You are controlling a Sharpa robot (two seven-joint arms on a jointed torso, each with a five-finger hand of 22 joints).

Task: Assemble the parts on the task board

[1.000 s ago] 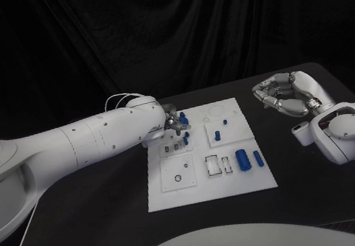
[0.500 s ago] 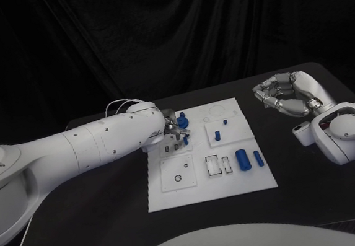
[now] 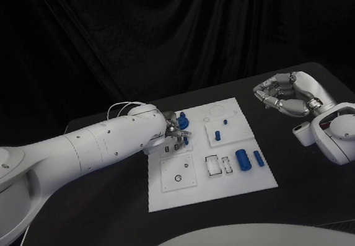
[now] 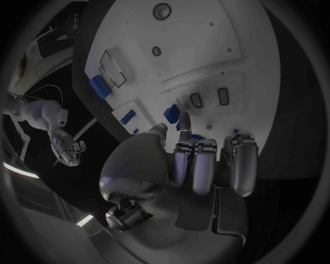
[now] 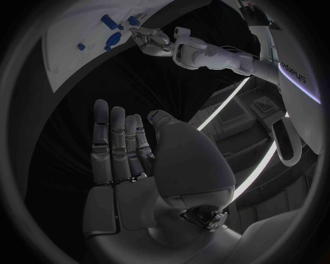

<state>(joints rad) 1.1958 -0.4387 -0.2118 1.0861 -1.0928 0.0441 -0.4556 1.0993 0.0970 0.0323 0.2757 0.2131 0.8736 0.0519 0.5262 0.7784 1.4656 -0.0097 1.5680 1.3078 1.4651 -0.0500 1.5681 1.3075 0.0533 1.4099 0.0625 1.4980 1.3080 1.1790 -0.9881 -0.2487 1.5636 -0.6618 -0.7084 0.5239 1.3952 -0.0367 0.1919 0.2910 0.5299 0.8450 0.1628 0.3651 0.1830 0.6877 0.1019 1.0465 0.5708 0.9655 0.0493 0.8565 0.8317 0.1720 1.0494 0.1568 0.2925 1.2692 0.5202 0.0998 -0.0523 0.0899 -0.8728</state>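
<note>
The white task board (image 3: 207, 184) lies mid-table, also seen in the left wrist view (image 4: 206, 55). My left hand (image 3: 174, 130) hovers low over the board's far left section. There its thumb and a finger pinch a small blue peg (image 4: 177, 126), with the other fingers (image 4: 196, 165) curled. A round blue part (image 3: 183, 120) sits just beyond the hand. A short blue peg (image 3: 217, 134) lies in the section to the right. Two blue cylinders (image 3: 242, 157) lie side by side near the right edge. My right hand (image 3: 289, 95) hangs open right of the board, holding nothing.
Rectangular and round slots (image 3: 214, 165) mark the board's near sections. Bare black table (image 3: 322, 183) surrounds the board on all sides. In the right wrist view, my right hand (image 5: 137, 159) is spread above the dark table, with the left hand (image 5: 153, 38) far off.
My left hand has dropped slightly toward the board and the left arm has shifted a little lower. The right hand and the loose parts have stayed put.
</note>
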